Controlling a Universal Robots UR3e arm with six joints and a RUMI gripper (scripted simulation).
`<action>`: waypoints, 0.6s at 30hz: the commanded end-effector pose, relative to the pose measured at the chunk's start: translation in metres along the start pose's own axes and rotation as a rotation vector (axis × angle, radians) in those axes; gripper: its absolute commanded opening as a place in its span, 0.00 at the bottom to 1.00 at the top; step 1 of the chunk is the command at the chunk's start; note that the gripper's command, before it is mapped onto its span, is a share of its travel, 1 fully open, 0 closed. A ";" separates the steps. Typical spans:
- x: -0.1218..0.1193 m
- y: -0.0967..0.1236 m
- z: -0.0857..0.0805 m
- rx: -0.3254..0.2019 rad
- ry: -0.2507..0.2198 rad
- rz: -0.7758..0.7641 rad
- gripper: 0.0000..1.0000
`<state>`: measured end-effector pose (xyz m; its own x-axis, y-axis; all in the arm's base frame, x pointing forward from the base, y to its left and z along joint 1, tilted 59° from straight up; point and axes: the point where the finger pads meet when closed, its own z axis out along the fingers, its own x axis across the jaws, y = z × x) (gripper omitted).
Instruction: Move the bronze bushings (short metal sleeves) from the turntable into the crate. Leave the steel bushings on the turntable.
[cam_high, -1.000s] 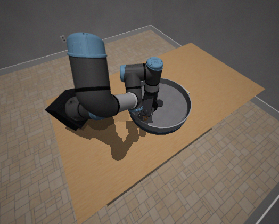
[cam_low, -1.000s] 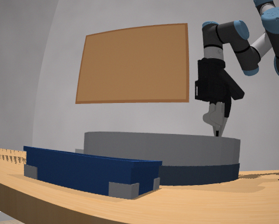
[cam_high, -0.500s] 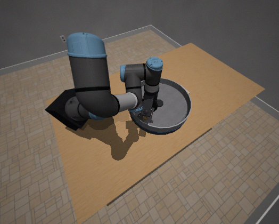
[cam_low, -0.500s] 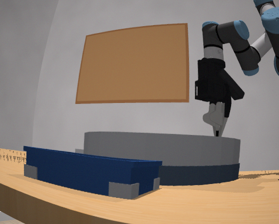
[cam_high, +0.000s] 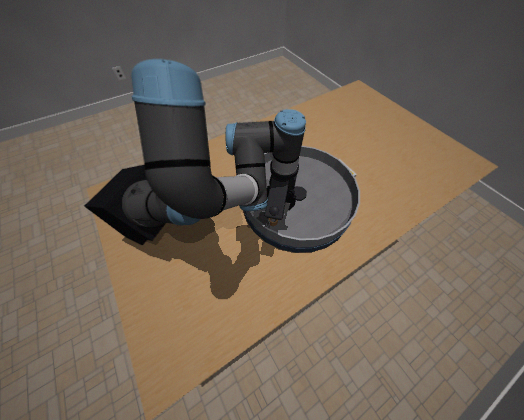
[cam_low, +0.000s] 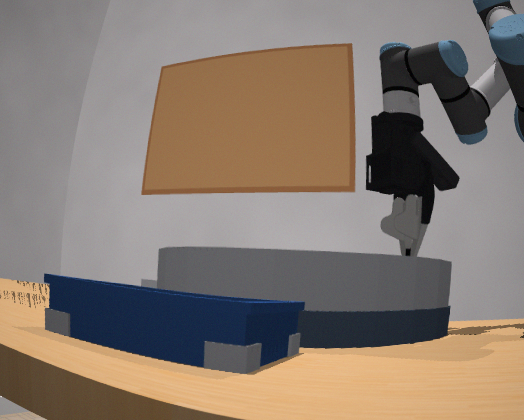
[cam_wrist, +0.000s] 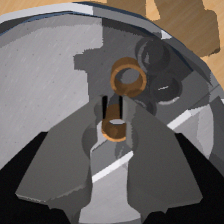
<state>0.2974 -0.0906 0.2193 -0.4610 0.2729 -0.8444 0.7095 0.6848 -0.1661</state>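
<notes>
My gripper (cam_high: 273, 224) (cam_low: 408, 253) (cam_wrist: 113, 97) is shut but for a small gap between its fingertips, with nothing held. It points down inside the wall of the grey turntable (cam_high: 327, 205) (cam_low: 300, 280) (cam_wrist: 45, 70). In the wrist view a bronze bushing (cam_wrist: 114, 136) lies below the fingertips, partly covered by them. A second bronze bushing (cam_wrist: 128, 93) stands just beyond it. Steel bushings (cam_wrist: 141, 50) (cam_wrist: 178, 89) lie in shadow to its right, and another is partly hidden near the right fingertip. The blue crate (cam_low: 150, 315) stands in front of the turntable in the exterior view; its inside is hidden.
The turntable's raised wall (cam_high: 355, 200) (cam_wrist: 75, 8) runs close around the bushings and the gripper. The crate has grey corner pieces (cam_low: 232, 356). The arm (cam_high: 175, 135) reaches over the wooden table (cam_high: 165, 320) and hides part of the turntable in the top view.
</notes>
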 end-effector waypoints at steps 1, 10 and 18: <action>0.000 0.000 0.007 -0.001 -0.002 0.001 0.06; 0.000 0.000 0.017 -0.001 -0.002 0.001 0.06; -0.001 0.000 0.019 -0.001 -0.002 0.001 0.06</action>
<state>0.3073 -0.1030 0.2099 -0.4610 0.2729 -0.8444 0.7094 0.6850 -0.1659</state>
